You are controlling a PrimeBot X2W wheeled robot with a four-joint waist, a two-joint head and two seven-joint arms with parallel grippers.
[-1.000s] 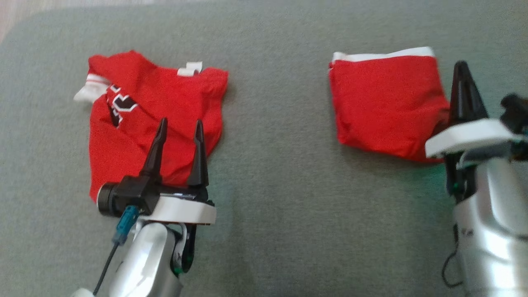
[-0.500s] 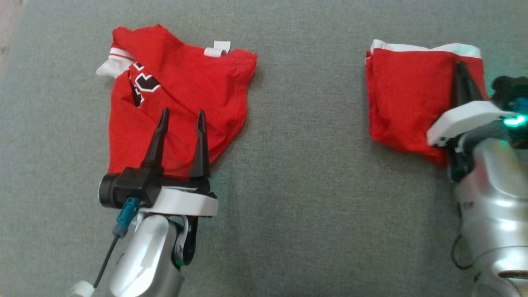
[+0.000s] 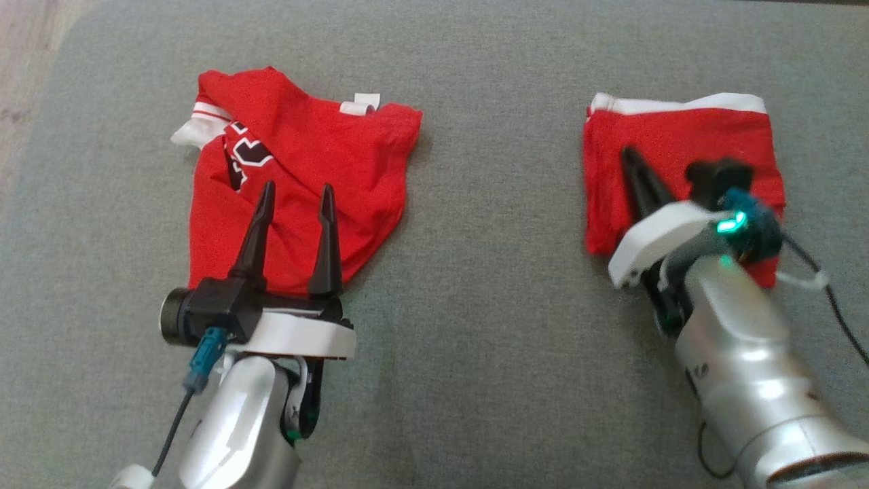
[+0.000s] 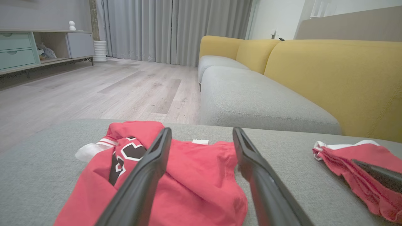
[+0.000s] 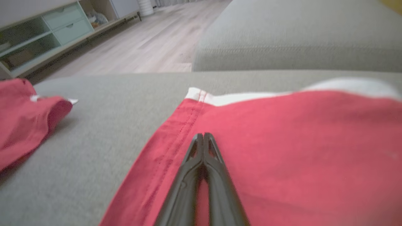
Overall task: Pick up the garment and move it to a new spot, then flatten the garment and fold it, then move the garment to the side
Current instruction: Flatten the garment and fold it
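A crumpled red jersey (image 3: 339, 170) with black and white lettering lies on the left of the grey cushion (image 3: 489, 272). My left gripper (image 3: 297, 189) hovers open over its near part, one finger on each side of a fold, and the left wrist view shows the left gripper (image 4: 201, 130) above the jersey (image 4: 194, 175). A folded red garment (image 3: 686, 136) with a white band lies on the right. My right gripper (image 3: 628, 151) is shut, and its joined tips rest over the left half of that garment (image 5: 282, 150). In the right wrist view the right gripper (image 5: 203, 135) holds nothing that I can see.
Wooden floor (image 3: 27, 81) shows past the cushion's far left corner. In the left wrist view a grey and yellow sofa (image 4: 282, 78) stands beyond the cushion, with a low cabinet (image 4: 37, 47) across the floor. Bare cushion separates the two garments.
My right gripper has swung left, from the folded garment's right edge to over its left half. The head camera has shifted. The left gripper has kept its place over the jersey.
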